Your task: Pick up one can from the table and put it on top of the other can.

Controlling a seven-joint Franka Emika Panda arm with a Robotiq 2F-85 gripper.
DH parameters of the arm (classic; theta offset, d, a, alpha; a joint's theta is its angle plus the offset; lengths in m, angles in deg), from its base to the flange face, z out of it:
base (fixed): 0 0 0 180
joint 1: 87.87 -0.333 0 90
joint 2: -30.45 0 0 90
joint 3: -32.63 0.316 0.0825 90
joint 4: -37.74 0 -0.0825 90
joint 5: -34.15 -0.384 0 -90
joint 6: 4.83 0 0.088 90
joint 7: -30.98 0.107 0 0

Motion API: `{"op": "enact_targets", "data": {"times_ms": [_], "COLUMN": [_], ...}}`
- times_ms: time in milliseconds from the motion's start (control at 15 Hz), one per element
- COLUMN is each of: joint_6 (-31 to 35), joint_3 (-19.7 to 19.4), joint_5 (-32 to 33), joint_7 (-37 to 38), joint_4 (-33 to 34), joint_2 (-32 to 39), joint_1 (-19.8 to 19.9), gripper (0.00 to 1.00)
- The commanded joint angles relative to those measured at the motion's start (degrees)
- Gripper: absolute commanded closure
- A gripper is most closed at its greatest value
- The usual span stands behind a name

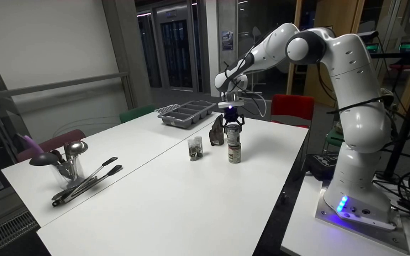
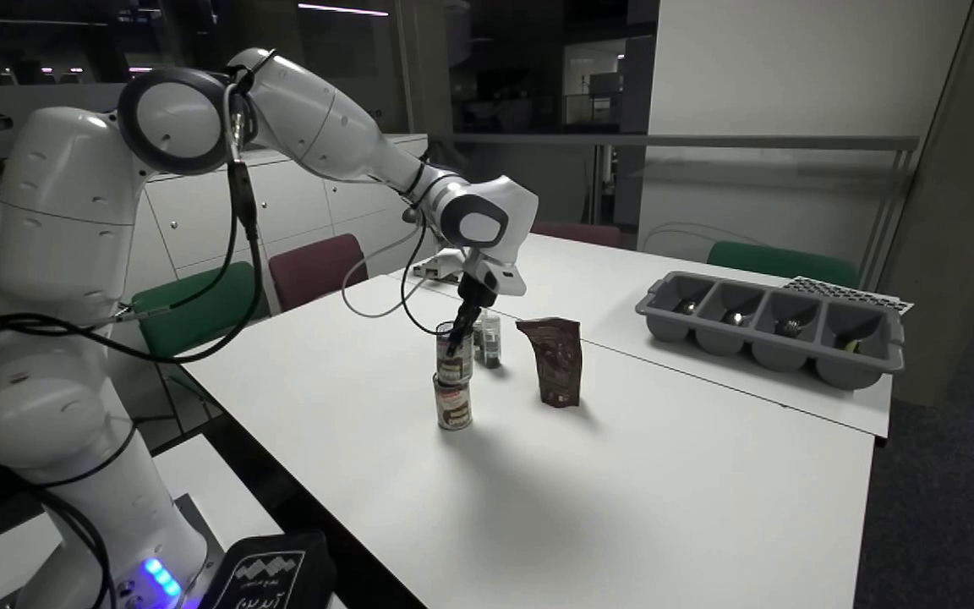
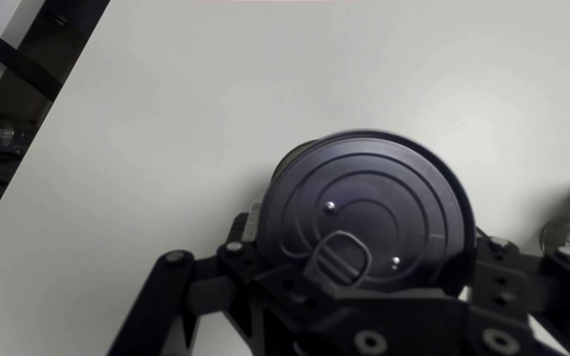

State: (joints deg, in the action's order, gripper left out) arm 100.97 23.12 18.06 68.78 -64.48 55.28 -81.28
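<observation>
Two cans stand stacked upright on the white table. The upper can appears to rest on the lower can; no gap shows in either exterior view. My gripper points down around the upper can, with a finger against each side. In the wrist view, the upper can's dark lid with its pull ring fills the space between the fingers. A thin sliver of the lower can shows past its upper-left edge, so the two are slightly offset. The rest of the lower can is hidden there.
A dark pouch stands near the cans, as do two clear spice jars. A grey compartment tray holds utensils. Tongs lie by a clear container of ladles. The table edge shows in the wrist view.
</observation>
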Motion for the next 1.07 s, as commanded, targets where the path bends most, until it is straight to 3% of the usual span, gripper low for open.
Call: {"op": "enact_targets", "data": {"times_ms": [0, 1000], "joint_6": [2.7, 5.7], "joint_3": [-0.5, -0.4], "joint_5": [0.7, 1.2], "joint_7": [2.0, 4.7], "joint_4": [-6.6, -13.8], "joint_2": [-5.5, -11.5], "joint_1": [-1.0, -1.6], "gripper": [0.43, 0.43]}}
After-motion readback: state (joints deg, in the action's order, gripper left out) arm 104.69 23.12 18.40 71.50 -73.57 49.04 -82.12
